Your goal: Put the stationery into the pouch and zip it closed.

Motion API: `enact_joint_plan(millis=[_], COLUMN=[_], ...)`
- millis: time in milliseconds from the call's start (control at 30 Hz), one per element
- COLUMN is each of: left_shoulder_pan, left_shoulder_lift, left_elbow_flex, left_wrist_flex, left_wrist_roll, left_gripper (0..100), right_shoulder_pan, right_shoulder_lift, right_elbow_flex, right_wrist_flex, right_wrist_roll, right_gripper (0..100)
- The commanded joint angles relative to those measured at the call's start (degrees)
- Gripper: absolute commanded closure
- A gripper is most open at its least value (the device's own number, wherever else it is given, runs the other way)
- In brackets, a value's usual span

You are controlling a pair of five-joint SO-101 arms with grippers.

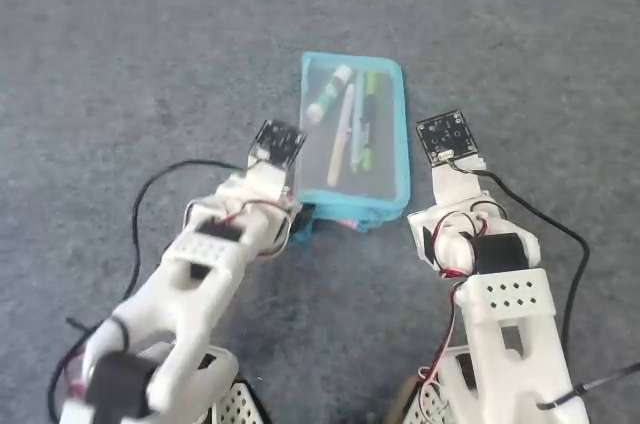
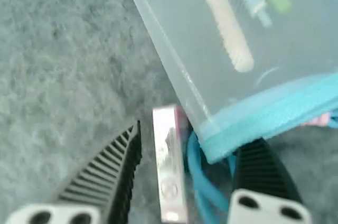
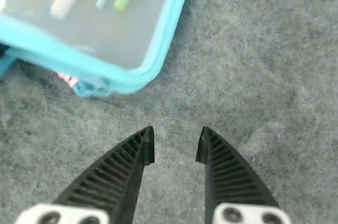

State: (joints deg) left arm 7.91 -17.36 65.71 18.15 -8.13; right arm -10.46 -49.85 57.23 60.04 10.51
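Observation:
The clear pouch (image 1: pixel 352 134) with a teal zip edge lies flat on the carpet. Inside it are pens (image 1: pixel 348 129) and a glue stick (image 1: pixel 328 94). My left gripper (image 2: pixel 186 147) is at the pouch's (image 2: pixel 232 34) near left corner, open. A small white-and-pink box (image 2: pixel 169 166) and a blue loop (image 2: pixel 203 184) sit between its fingers; neither finger visibly touches the box. My right gripper (image 3: pixel 174 142) is open over bare carpet, just off the pouch's (image 3: pixel 105 28) near right corner, apart from it. A teal zip tab (image 3: pixel 90 87) sits on that near edge.
Something pink (image 3: pixel 66 78) pokes out under the pouch's near edge. Grey carpet (image 1: pixel 120 94) covers the table all around the pouch. A black cable (image 1: pixel 150 194) loops beside the left arm, and another (image 1: pixel 560 234) runs by the right arm.

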Motion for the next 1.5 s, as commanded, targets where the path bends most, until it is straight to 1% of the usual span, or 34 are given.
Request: enact_joint_plan(millis=[0, 100, 233, 333, 500, 600, 767, 833, 900, 1067, 1167, 1267, 1367, 1467], left_shoulder_pan=[-0.35, -0.70, -0.79, -0.88, -4.04, -6.86, -14.24, -17.14, -19.16, -21.27, -24.62, -29.71, -33.85, -35.43], left_shoulder_lift=[3.60, 7.12, 9.49, 9.49, 5.45, 0.70, -4.84, -5.27, -5.19, -5.63, -5.36, -5.10, -5.10, -5.10], left_elbow_flex=[-7.16, -9.98, -12.97, -14.37, -16.22, -17.98, -20.18, -20.44, -20.35, -18.24, -18.24, -18.86, -18.59, -17.27], left_wrist_flex=[-4.04, -6.51, -7.30, -7.30, -6.77, -2.64, 2.20, 2.90, 2.81, 2.64, 2.64, 2.90, 2.73, 2.55], left_wrist_roll=[1.85, 4.40, 4.66, 5.01, 7.74, 8.79, 15.91, 17.14, 17.58, 17.41, 18.20, 21.19, 21.71, 21.71], left_gripper=[74, 79, 90, 95, 95, 95, 96, 97, 98, 98, 92, 87, 86, 86], right_shoulder_pan=[0.31, 0.31, 0.31, 0.31, 0.31, 0.31, -0.40, -3.21, -7.78, -17.63, -24.84, -31.87, -33.36, -33.45], right_shoulder_lift=[-1.54, -1.54, -1.54, -1.54, -1.10, -1.27, -1.54, -1.54, -1.45, -1.01, -0.84, 0.40, 6.90, 16.22], right_elbow_flex=[-0.44, -0.44, -0.44, -0.44, -0.44, -0.44, -0.44, -0.44, -0.44, -2.37, -3.69, -6.24, -11.16, -18.55], right_wrist_flex=[0.40, 0.40, 0.48, 0.48, 0.31, 0.48, 0.48, 0.48, 0.48, -0.75, -4.44, -7.43, -8.66, -8.84], right_wrist_roll=[1.32, 1.32, 1.32, 1.32, 1.32, 1.32, 0.97, 0.79, 0.70, -2.29, -4.40, -7.65, -8.97, -10.99], right_gripper=[85.7, 85.7, 85.7, 85.7, 85.7, 85.7, 85.7, 85.7, 85.7, 85.7, 85.7, 85.7, 85.7, 85.7])
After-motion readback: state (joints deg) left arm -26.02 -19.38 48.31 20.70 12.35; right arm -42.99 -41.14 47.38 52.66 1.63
